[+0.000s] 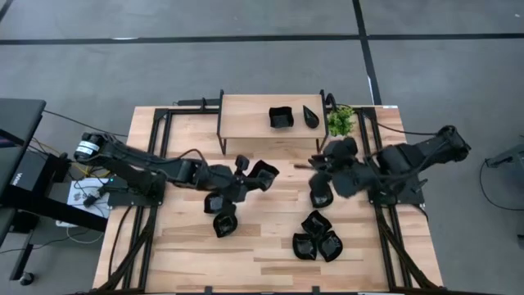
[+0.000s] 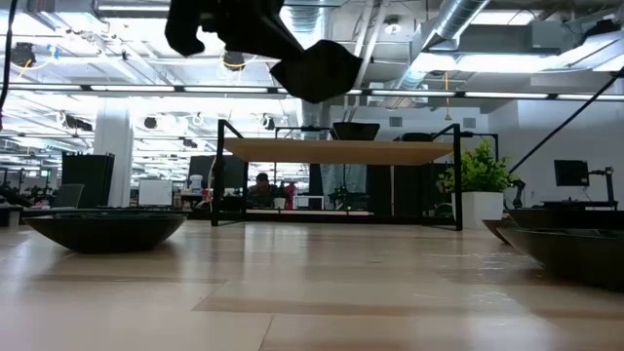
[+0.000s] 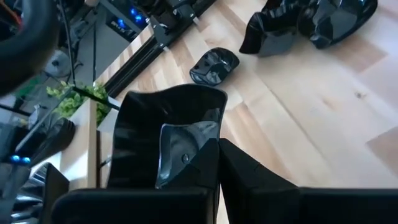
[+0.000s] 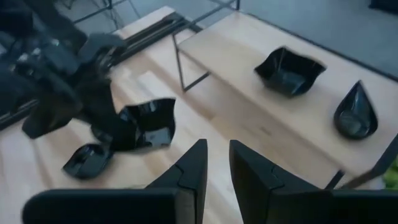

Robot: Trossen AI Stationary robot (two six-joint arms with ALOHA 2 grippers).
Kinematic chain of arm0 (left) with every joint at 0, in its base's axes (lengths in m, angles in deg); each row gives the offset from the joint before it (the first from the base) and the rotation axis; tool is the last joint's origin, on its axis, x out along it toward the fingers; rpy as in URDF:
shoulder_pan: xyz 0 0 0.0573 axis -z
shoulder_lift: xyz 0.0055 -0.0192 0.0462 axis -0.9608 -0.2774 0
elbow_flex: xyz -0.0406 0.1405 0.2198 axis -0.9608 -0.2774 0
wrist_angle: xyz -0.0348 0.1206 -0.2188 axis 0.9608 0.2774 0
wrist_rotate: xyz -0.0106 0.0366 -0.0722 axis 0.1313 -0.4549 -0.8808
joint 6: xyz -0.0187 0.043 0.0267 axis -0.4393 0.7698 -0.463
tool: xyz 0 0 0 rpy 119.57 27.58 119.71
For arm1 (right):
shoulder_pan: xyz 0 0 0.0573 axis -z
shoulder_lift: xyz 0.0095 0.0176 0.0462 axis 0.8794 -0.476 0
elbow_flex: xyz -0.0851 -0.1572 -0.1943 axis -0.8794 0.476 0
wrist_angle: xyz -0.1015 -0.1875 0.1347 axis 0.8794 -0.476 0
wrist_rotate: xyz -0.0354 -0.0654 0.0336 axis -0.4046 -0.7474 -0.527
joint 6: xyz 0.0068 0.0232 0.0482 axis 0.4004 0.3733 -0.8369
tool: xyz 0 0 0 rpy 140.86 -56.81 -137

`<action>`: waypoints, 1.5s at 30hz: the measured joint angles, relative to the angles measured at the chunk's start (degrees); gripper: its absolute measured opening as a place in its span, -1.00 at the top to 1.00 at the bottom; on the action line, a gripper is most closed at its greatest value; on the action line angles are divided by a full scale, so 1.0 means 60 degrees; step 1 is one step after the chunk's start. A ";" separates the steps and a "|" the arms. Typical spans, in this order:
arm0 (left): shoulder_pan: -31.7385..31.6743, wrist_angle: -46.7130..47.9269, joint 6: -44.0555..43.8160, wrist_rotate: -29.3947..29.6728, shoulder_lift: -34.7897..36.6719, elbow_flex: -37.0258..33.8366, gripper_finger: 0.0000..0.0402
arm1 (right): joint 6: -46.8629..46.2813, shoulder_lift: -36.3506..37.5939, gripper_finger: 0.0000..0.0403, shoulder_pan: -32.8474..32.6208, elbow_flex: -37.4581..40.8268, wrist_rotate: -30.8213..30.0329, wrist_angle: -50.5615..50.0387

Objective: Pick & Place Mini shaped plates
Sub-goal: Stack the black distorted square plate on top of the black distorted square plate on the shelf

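Closest to the wrist camera of the left arm, we see a square black dish (image 3: 171,140) held by its rim between the fingers of the left gripper (image 1: 246,174). From above, this same dish (image 1: 263,174) is over the middle of the wooden surface (image 1: 270,262), and in the low view it hangs high in the air, clear of the surface (image 2: 312,292).

Below the left arm, two more black dishes (image 1: 219,211) lie one beside the other on the surface. A cluster of three or four dishes (image 1: 318,236) lies closer to the front edge, touching each other. One more dish (image 1: 321,197) lies just beside the right gripper (image 1: 323,166).

On the small raised shelf (image 1: 246,115) at the far side there are a square dish (image 1: 281,118) and a teardrop dish (image 1: 310,116), near each other but apart. A little green plant (image 1: 341,120) stands just beside the right end of the shelf.

The right gripper hovers near the shelf with nothing in it; in its wrist view the two fingers (image 4: 189,171) stand a little apart with only a narrow gap between them.
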 joint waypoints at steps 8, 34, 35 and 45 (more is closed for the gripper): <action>-0.0500 -0.0021 0.1177 -0.0283 -0.0004 0.0000 0.96 | 0.2203 -0.0149 0.69 0.1314 -0.0006 -0.0129 0.1197; -0.1087 -0.0363 0.2691 0.0607 0.0295 0.0007 0.96 | 0.4223 -0.1513 0.23 0.4226 -0.0006 0.4794 0.1775; -0.1087 -0.0417 0.2691 0.0607 0.0295 0.0007 0.96 | 0.4394 -0.1661 0.18 0.4267 -0.0006 0.4809 0.1946; -0.1087 -0.0406 0.2691 0.0604 0.0295 0.0007 0.96 | 0.5329 -0.2246 -0.04 0.4392 -0.0012 0.4845 0.3173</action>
